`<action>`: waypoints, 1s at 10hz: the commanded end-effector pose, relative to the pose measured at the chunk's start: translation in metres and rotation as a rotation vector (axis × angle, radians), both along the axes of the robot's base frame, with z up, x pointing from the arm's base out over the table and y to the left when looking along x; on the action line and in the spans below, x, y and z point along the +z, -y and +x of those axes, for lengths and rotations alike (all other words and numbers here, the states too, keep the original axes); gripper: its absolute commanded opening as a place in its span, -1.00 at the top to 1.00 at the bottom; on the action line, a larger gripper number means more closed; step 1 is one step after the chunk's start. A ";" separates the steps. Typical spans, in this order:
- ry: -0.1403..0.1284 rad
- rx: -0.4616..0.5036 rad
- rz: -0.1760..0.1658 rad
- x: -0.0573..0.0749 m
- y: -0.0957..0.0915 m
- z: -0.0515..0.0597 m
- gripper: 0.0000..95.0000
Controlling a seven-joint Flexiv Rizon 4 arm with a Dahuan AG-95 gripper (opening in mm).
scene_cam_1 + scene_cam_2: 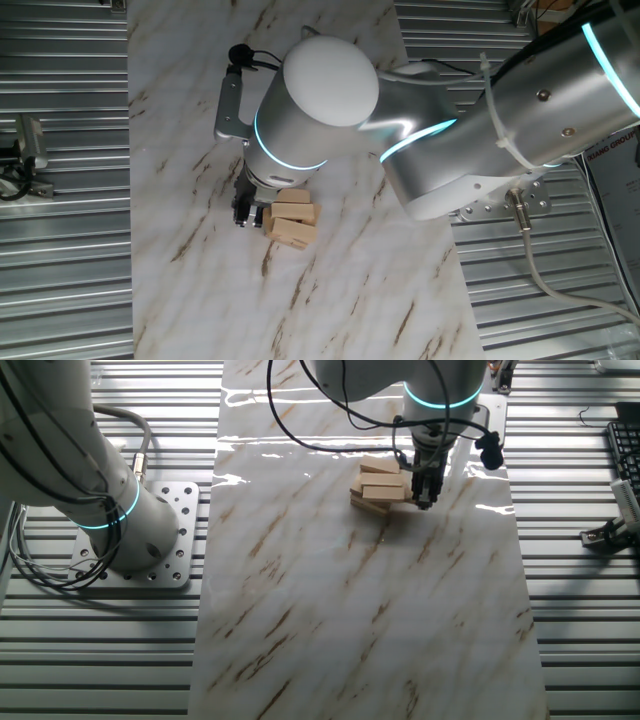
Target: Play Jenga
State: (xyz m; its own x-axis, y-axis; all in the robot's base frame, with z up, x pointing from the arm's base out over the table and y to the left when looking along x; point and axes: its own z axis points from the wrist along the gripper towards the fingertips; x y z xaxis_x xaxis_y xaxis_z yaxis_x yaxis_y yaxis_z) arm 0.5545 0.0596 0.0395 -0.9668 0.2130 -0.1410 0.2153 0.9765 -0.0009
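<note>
While the gripper (424,495) is hanging right beside the Jenga (382,488) stack, probably lining up, its jaws are mostly shut.

My fingers (424,498) hang just beside the end of the Jenga stack (380,488), which sits in crosswise layers on the tabletop (360,610), with my arm's base (130,545) well apart off the tabletop's edge.
</note>
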 end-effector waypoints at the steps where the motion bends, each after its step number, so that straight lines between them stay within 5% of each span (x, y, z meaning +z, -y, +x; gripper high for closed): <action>1: 0.001 0.000 -0.001 0.000 0.000 -0.002 1.00; 10: 0.006 0.000 0.000 -0.002 -0.001 -0.007 1.00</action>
